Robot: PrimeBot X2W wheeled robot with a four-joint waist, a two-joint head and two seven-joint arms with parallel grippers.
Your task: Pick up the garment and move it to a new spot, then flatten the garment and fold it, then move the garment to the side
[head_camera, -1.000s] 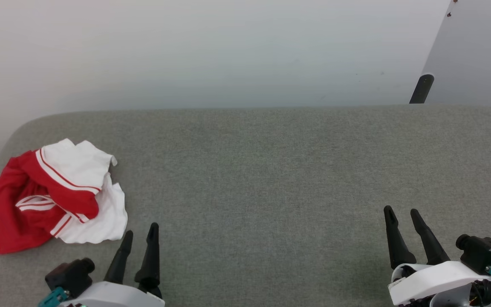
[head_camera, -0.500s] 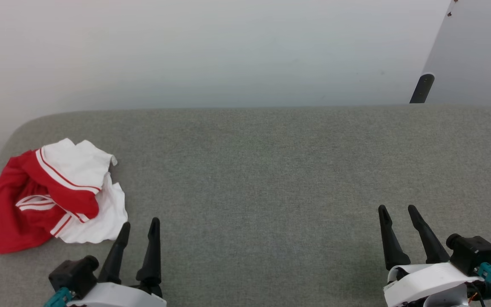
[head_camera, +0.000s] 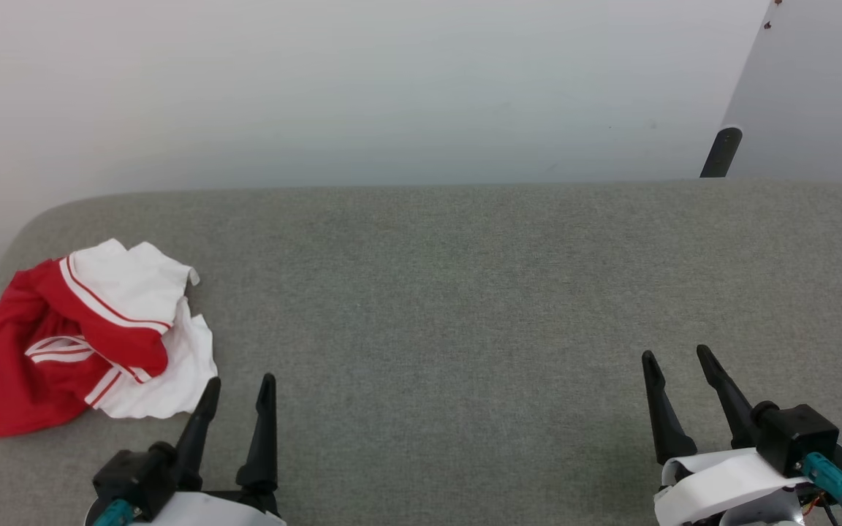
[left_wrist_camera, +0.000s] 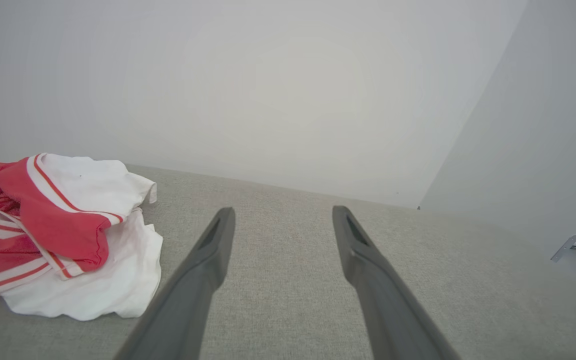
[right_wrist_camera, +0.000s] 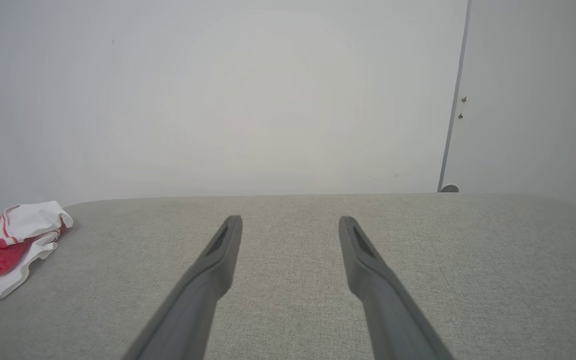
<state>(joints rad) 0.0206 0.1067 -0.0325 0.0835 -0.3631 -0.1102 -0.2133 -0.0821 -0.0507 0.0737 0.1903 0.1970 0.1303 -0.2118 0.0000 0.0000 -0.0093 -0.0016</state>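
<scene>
lying crumpled at the frame's left edge on the grey counter (head_camera: 465,292), the garment (head_camera: 85,343) sits just beside the left tool (head_camera: 240,381); right tool (head_camera: 675,353) lower right; both wide open, empty.

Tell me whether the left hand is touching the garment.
Apart. The left wrist view shows bare grey cushion between the left hand, open, and the white edge of the garment.
</scene>
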